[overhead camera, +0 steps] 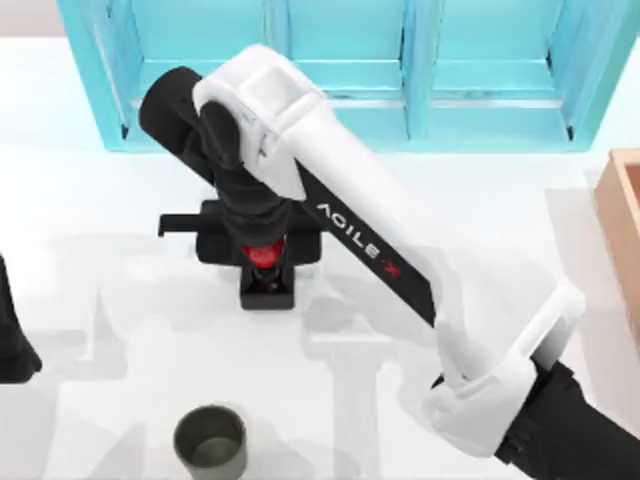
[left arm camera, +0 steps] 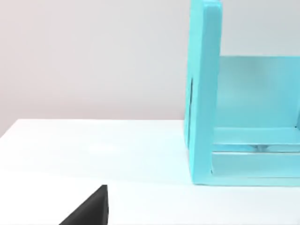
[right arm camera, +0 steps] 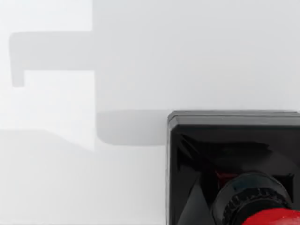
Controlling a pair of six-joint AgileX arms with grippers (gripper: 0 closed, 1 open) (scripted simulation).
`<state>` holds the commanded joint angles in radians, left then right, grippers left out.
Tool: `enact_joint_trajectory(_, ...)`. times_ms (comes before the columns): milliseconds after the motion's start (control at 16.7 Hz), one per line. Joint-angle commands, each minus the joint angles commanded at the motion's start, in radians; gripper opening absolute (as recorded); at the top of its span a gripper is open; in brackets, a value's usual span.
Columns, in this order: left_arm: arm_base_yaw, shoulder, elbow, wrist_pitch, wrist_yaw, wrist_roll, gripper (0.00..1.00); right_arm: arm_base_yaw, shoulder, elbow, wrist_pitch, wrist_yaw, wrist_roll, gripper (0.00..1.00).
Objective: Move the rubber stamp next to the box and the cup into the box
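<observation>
**Right arm poised over the rubber stamp on a white table**

A plain white table (overhead camera: 120, 200) fills the scene, marked with soft grey shadows. Along its far edge stands a large turquoise shelf unit (overhead camera: 340, 60) with open compartments; behind it, in the left wrist view, is a pale wall (left arm camera: 93, 56).

The rubber stamp (overhead camera: 267, 275) sits left of the table's centre: a black square base with a glossy red round knob on top, its black collar ridged. The right gripper (overhead camera: 262, 250) is directly above it, the white AgileX arm reaching diagonally from the lower right. Whether its jaws are apart or closed on the knob cannot be told.

The cup (overhead camera: 210, 441), dark olive green and handleless, stands upright near the front edge, well apart from the stamp. The box (overhead camera: 620, 200), light tan wood, lies at the right edge.

The left arm (overhead camera: 12, 330) is parked at the left edge.
</observation>
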<state>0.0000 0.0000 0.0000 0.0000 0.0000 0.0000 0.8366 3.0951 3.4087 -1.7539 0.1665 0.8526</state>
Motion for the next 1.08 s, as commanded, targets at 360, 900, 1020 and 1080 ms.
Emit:
enact_joint_trajectory(360, 0.000, 0.000, 0.000, 0.000, 0.000, 0.000, 1.00, 0.000, 0.000, 0.000, 0.000, 0.000, 0.000, 0.00)
enact_joint_trajectory(900, 0.000, 0.000, 0.000, 0.000, 0.000, 0.000, 1.00, -0.018, -0.240, -0.290, 0.132, -0.012, -0.052, 0.00)
enact_joint_trajectory(1020, 0.000, 0.000, 0.000, 0.000, 0.000, 0.000, 1.00, -0.036, -0.348, -0.447, 0.186, -0.016, -0.069, 0.00)
enact_joint_trajectory(1080, 0.000, 0.000, 0.000, 0.000, 0.000, 0.000, 1.00, -0.046, -0.404, -0.535, 0.214, -0.018, -0.078, 0.00)
